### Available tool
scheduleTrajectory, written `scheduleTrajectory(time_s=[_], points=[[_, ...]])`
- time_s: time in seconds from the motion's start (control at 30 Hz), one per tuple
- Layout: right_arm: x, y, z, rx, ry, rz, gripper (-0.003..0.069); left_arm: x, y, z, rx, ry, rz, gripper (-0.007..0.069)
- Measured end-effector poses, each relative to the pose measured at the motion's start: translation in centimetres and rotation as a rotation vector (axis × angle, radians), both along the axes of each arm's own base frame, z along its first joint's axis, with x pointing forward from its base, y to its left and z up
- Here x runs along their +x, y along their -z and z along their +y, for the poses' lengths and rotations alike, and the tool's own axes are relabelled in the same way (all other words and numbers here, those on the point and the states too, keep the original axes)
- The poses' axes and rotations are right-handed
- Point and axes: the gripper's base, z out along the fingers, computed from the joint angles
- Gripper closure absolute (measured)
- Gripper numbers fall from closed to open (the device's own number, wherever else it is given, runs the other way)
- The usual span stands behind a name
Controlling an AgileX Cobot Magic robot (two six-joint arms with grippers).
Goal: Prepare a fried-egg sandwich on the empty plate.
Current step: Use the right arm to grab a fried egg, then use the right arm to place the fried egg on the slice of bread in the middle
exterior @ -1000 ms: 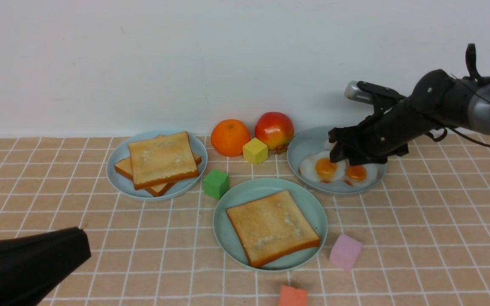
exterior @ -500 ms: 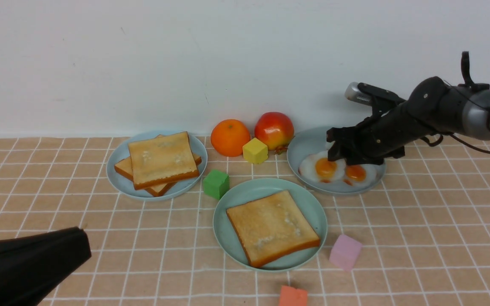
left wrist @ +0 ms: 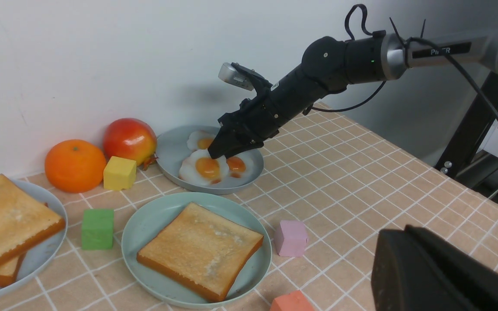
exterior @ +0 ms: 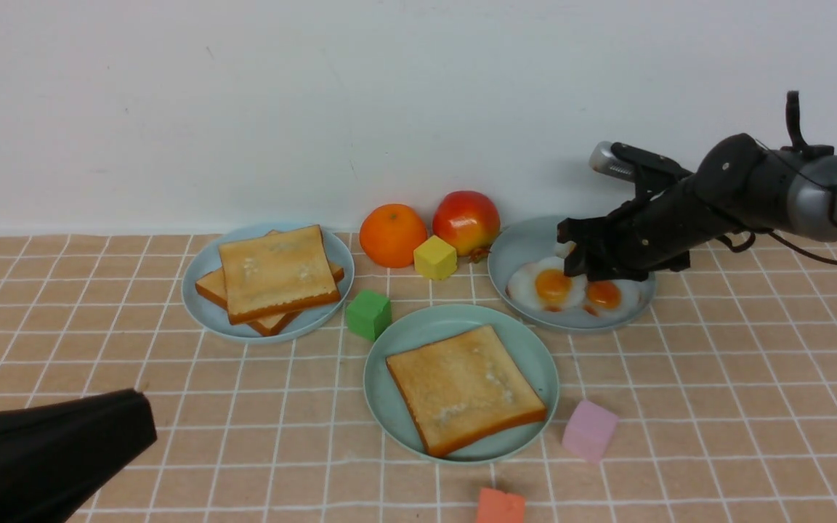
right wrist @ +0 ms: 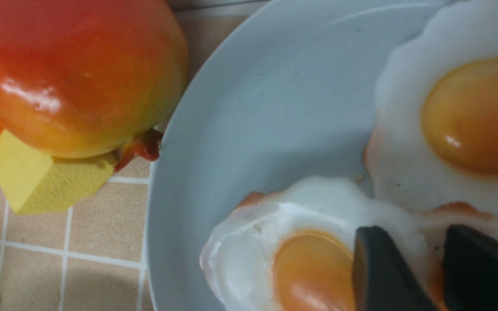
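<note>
Right gripper point(exterior: 580, 270), right of centre, sat with jaws part-open astride the white rim of a fried egg point(exterior: 535, 287); firm grip not discernible. Left gripper point(exterior: 99, 436), lower left, was closed. Mint plate point(exterior: 418, 325), lower centre, carried one toast slice point(exterior: 462, 388).

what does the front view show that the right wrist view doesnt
Front view only: the stacked toast, the mint plate with one toast slice, the pink cube, the right arm. Right wrist view only: the fingertips of the right gripper close up, egg white between them; whether they grip it is unclear. Both: the fried eggs, their grey-blue plate, the apple, the yellow cube.
</note>
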Motion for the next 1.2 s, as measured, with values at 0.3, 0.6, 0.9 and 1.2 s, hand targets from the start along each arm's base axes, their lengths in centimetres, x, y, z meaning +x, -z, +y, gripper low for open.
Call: scheduleTrajectory(time_s=[0.3,0.6,0.9,1.2], points=[[0.0,0.0,0.0,0.005,-0.001,0.004,0.0519,0.0,0.0,0.0,0.0,0.0,0.0,0.0633],[-1.5,-5.3,0.2,0.003,-0.076,-0.045,0.058,0.0,0.0,0.0,0.0,0.0,0.0,0.0626],[-6.4,-12.6,0.7,0.021,-0.201,-0.07,0.058,0.0,0.6,0.1,0.074,-0.004,0.024,0.0623],[-13.5,-8.3,7.0,0.174,-0.354,0.03,0.058,0.1,1.7,0.5,0.231,-0.025,0.05,0.062]])
